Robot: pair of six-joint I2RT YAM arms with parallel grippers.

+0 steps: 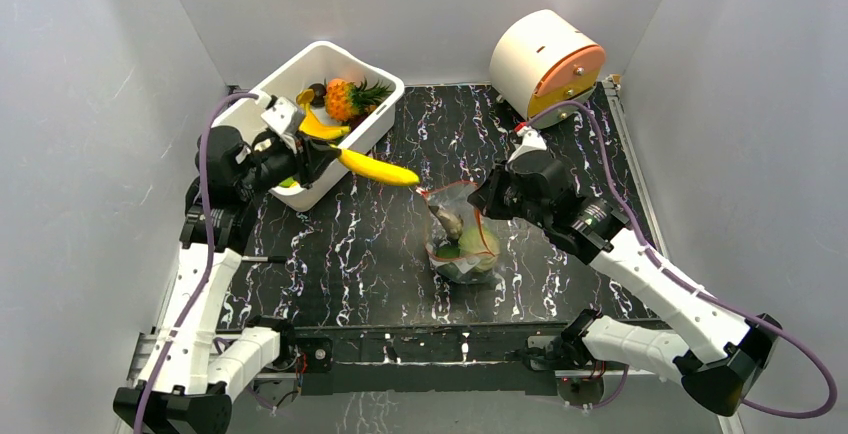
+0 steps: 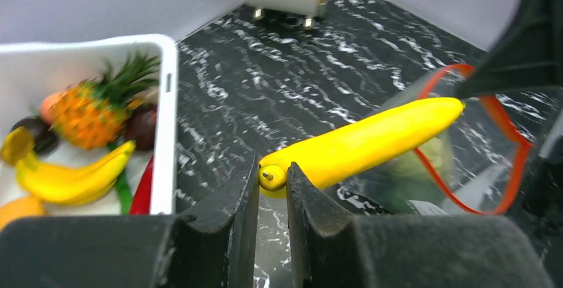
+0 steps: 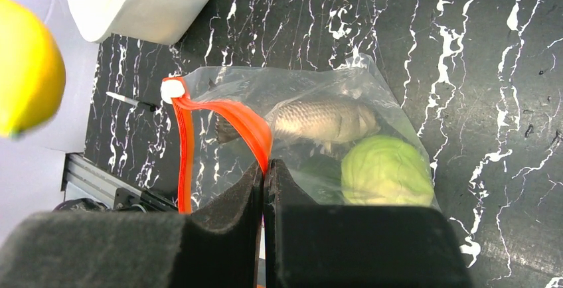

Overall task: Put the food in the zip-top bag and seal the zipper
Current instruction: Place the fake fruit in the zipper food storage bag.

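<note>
Left pincer: the left pincer (image 2: 272, 175) fills the near edge of its wrist view; its two dark fingers are pressed onto the stem end of a banana (image 2: 372, 143), a little of the stub showing between them.
Banana axis: it runs from the pincer out to the right and slightly nearer; the free tip leads, pointing at the zip-top bag (image 3: 292, 85).
Tip and mouth: from above the tip lies just beside the far left corner of the mouth, apparently not yet inside; the coming move looks like a push along the banana's own length, right and down.
Zipper: the red zipper (image 3: 226, 112) stands open as a loop, its white slider (image 3: 172, 89) at the left end.
Right pincer: the right pincer (image 3: 264, 168) is clamped on the zipper at the right rim and holds the mouth up.
Already bagged: a fish (image 3: 325, 121) and a green round cabbage (image 3: 386, 172) lie at the bottom.
Nearer arm: the left arm carries the load; the right only steadies.
Further out: the white tub (image 2: 166, 102) at far left holds a pineapple (image 2: 86, 112) and more fruit.
Hard to make out: how high the tip rides over the rim; the near run of the zipper, hidden behind the right fingers; the bag is blurred in the left wrist view; the banana is only a cut-off yellow blur in the right.
</note>
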